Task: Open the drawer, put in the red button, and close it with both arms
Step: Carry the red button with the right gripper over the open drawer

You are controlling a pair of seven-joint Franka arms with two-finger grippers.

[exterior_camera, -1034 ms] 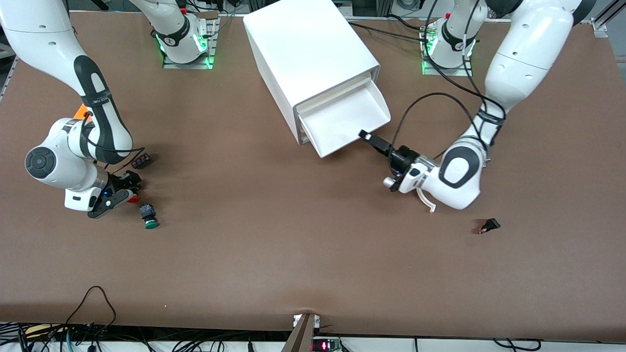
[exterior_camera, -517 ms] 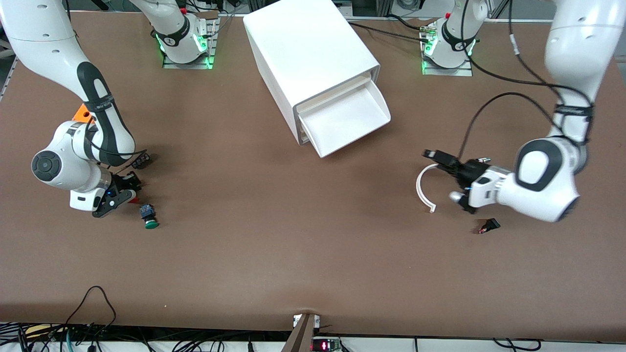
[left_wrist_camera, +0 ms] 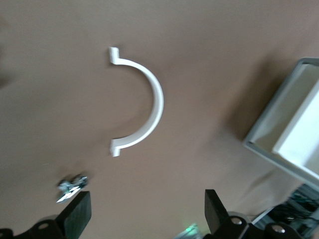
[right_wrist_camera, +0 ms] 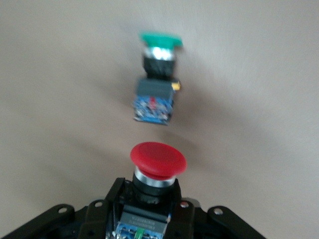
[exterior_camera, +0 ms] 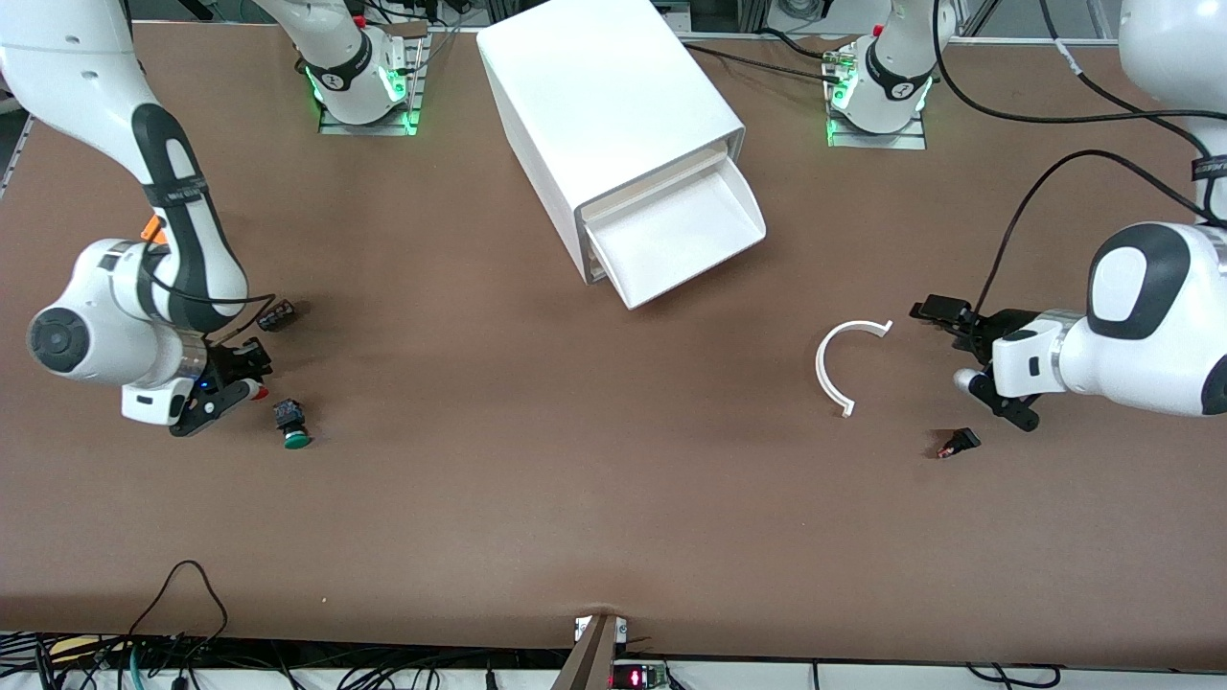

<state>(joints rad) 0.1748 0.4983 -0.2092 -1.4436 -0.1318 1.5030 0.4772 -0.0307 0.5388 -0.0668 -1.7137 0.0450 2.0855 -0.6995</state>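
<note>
The red button (right_wrist_camera: 158, 159) sits in my right gripper (right_wrist_camera: 149, 199), which is shut on its dark body. In the front view the red button (exterior_camera: 257, 391) and right gripper (exterior_camera: 235, 383) are just above the table, beside the green-capped button (exterior_camera: 292, 426). The white cabinet (exterior_camera: 604, 105) stands mid-table with its drawer (exterior_camera: 676, 235) pulled open and empty. My left gripper (exterior_camera: 970, 362) is open and empty over the table toward the left arm's end, beside a white curved piece (exterior_camera: 842, 356). The left wrist view shows its fingertips (left_wrist_camera: 76, 215) wide apart.
A small black part (exterior_camera: 276, 314) and an orange box (exterior_camera: 150, 228) lie near the right arm. A small black-and-red switch (exterior_camera: 959, 443) lies under the left gripper. The curved piece (left_wrist_camera: 149, 97) and the drawer's corner (left_wrist_camera: 294, 134) show in the left wrist view.
My left gripper has pulled away from the open drawer toward the left arm's end, uncovering the white curved piece. My right gripper has shifted slightly with the red button.
</note>
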